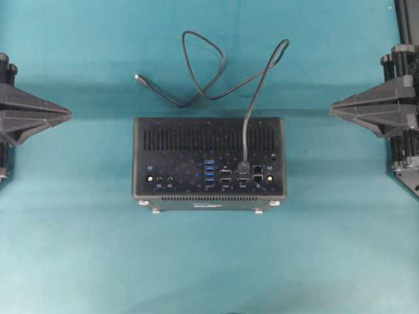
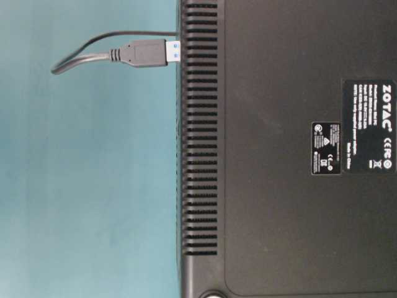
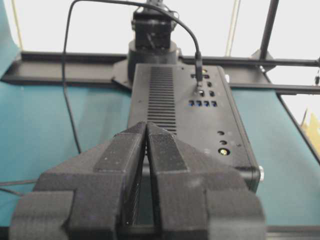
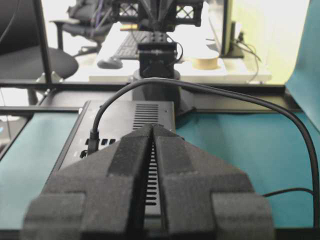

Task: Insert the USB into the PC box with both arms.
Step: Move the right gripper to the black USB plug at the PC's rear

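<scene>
The PC box [image 1: 209, 140] lies in the middle of the teal mat, its port panel facing up. The USB [image 1: 203, 65] loops behind the box; one plug [image 1: 244, 167] stands in a port on the panel's right half, the other end [image 1: 139, 78] lies free on the mat. From table level the plug [image 2: 146, 53] shows only partly in the box [image 2: 279, 186]. My left gripper [image 1: 69, 112] hangs shut and empty well left of the box. My right gripper [image 1: 332, 106] is shut and empty to the right. Both wrist views look along shut tips [image 3: 146, 125] [image 4: 152, 127] toward the box.
A row of blue ports [image 1: 209, 170] sits at the panel's centre, gold connectors [image 1: 149, 177] near its corners. Black frame rails [image 3: 280, 62] and the opposite arm's base [image 3: 152, 47] stand beyond the box. The cable [image 4: 280, 107] arcs over the mat on the right.
</scene>
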Robot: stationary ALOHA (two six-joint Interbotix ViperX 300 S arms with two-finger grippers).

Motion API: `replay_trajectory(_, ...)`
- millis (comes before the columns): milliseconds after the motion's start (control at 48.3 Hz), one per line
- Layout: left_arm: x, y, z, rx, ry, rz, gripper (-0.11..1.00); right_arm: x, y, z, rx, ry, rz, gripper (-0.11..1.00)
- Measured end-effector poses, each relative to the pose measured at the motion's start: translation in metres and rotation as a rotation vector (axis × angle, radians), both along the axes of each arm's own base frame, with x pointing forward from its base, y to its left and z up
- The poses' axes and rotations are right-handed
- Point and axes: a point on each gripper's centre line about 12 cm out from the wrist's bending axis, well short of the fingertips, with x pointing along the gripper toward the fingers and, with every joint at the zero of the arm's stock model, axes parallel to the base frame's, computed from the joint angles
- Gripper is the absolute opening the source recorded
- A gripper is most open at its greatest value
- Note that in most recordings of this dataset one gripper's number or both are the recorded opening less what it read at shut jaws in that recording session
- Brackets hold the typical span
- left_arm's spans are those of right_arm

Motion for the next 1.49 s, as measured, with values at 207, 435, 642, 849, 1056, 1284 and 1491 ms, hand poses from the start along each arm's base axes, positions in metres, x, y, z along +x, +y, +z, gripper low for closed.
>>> replay_trajectory(207, 0.012, 0.004, 0.009, -0.077, 0.052, 0.015, 0.00, 0.004, -0.010, -0.020, 0.162, 0.156, -0.057, 0.04)
replay_trajectory(435, 0.023, 0.004, 0.010, -0.076, 0.116, 0.017, 0.00, 0.011, -0.007, -0.009, 0.192, 0.321, -0.041, 0.04)
replay_trajectory(642, 0.027, 0.003, 0.014, -0.061, 0.168, 0.014, 0.00, 0.033, 0.002, 0.012, 0.201, 0.619, 0.003, 0.04)
replay_trajectory(849, 0.026, -0.004, 0.017, -0.031, 0.214, -0.018, 0.00, 0.060, 0.018, 0.033, 0.218, 0.810, 0.057, 0.04)
replay_trajectory(1056, 0.026, -0.005, 0.017, -0.029, 0.218, -0.021, 0.00, 0.085, 0.031, 0.046, 0.207, 0.849, 0.094, 0.06)
replay_trajectory(1284, 0.025, -0.005, 0.018, -0.029, 0.217, -0.021, 0.00, 0.114, 0.047, 0.034, 0.214, 1.047, 0.107, 0.14)
replay_trajectory(1491, 0.025, -0.005, 0.018, -0.029, 0.214, -0.021, 0.00, 0.122, 0.049, 0.035, 0.162, 1.142, 0.092, 0.51)
